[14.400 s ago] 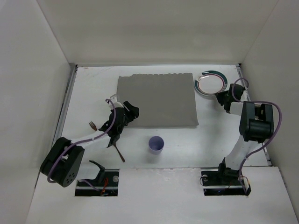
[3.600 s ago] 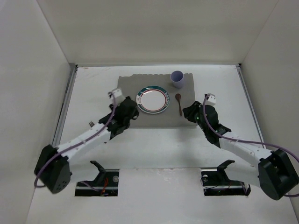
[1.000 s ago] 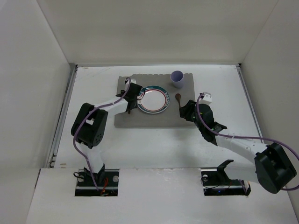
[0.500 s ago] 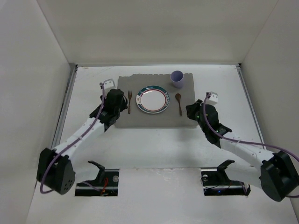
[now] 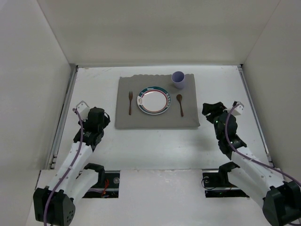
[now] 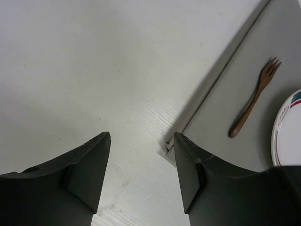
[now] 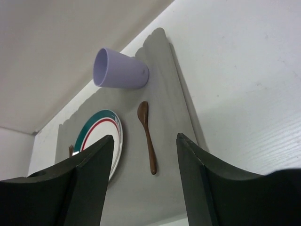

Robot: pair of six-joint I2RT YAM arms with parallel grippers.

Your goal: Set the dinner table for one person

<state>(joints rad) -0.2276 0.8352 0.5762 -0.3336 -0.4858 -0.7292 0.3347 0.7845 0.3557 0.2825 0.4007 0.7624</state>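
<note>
**Both claws empty, place laid: time to leave it undisturbed**

The left claw (image 6: 141, 179) has its jaws apart with nothing between them. It hangs over bare worktop (image 5: 155, 146), off the plate's (image 5: 153, 100) fork side. The right claw (image 7: 146, 183) is also spread and empty, well off the plate's spoon side. Between them, the grey mat (image 5: 157, 117) carries the plate at its middle. The fork (image 5: 130, 102) lies just beside the plate on the left arm's side and the spoon (image 5: 180, 104) on the right arm's. The cup (image 5: 178, 79) stands beyond the spoon, on the plate's far side. The setting looks complete, so the step is probably retreat. Lift first, because the mat's corner sits just ahead of the left claw, then draw both arms away from the plate without brushing the cloth or cutlery.
</note>
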